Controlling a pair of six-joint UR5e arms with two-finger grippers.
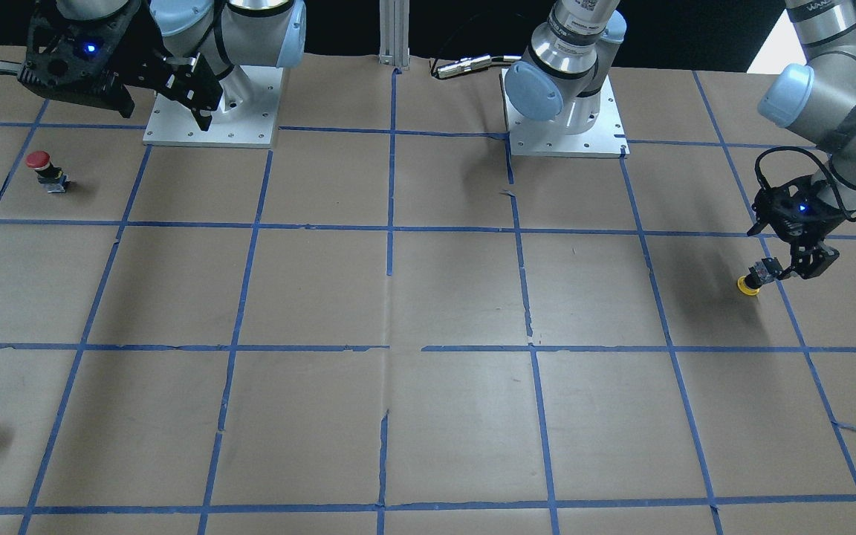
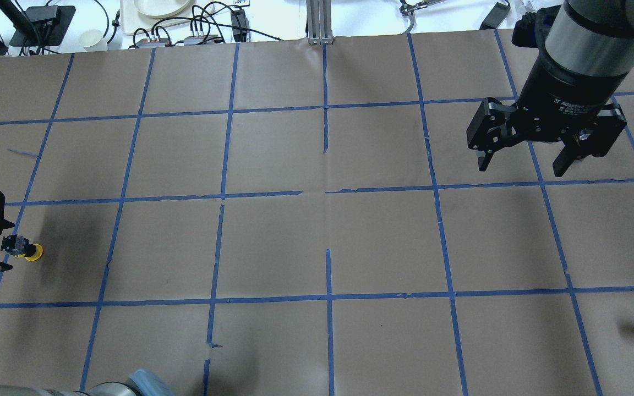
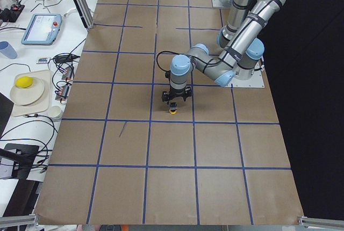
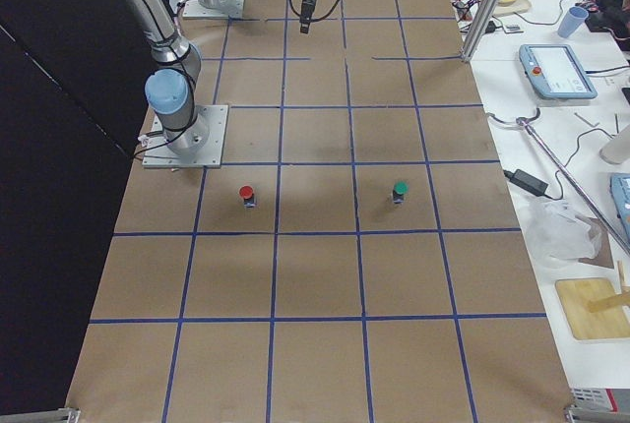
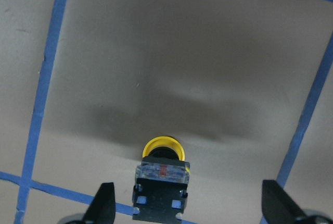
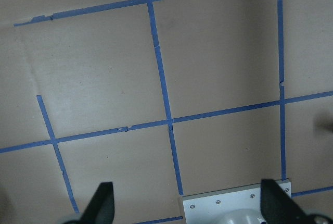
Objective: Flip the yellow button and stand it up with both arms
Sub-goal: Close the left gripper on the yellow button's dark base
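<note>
Yellow button (image 5: 161, 176) | between wide-spread fingers (image 5: 104, 203) of left claw (image 5: 187, 185), nearer one finger, ungripped | right claw (image 2: 522, 168) spread, empty

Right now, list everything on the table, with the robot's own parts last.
yellow button: 1, yellow cap, black body; robot's left half, between the left gripper's fingers.
red button: 1, red cap; upright, robot's right half, near the base plate.
green button: 1, green cap; same end, nearer the operators.
table: 1, brown, blue tape grid.
base plates: 2, white, under the arms.
left arm, right arm: silver-grey, blue caps.
left gripper: black, open around the yellow button.
right gripper: black, open, above the table.
</note>
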